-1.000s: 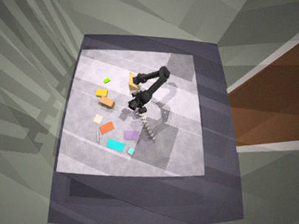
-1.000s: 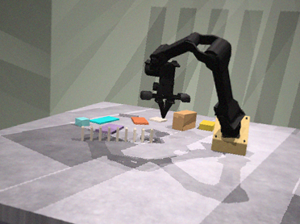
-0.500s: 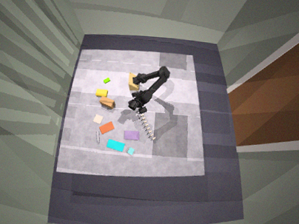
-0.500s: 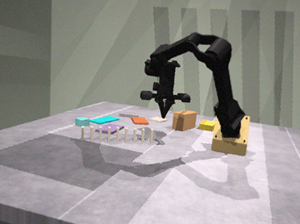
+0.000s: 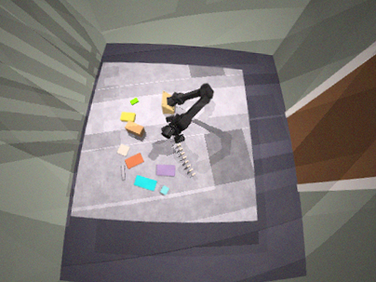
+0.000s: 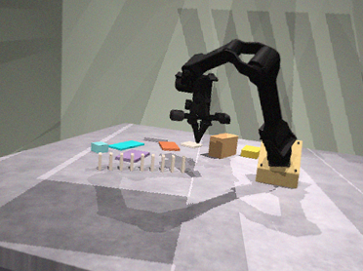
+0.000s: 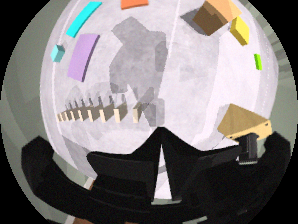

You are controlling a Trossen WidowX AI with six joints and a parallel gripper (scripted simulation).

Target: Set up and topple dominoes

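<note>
Gripper (image 6: 200, 137) seen pointing down, fingers pressed together, nothing held between them. Gripper positioned above worktop (image 6: 72, 219), near end of domino row (image 6: 141, 162) closest to arm base (image 6: 293, 176), apart from last domino. Nine dominoes counted in exterior view, all upright, evenly spaced in straight line. Purple flat block (image 5: 165, 170) seen just beside row; cyan slab (image 5: 145, 182), orange slab (image 5: 134, 160), cream tile (image 5: 123, 150) further off. Tan box (image 6: 223, 145) and yellow block (image 6: 249, 151) located off to one side of row and base.
</note>
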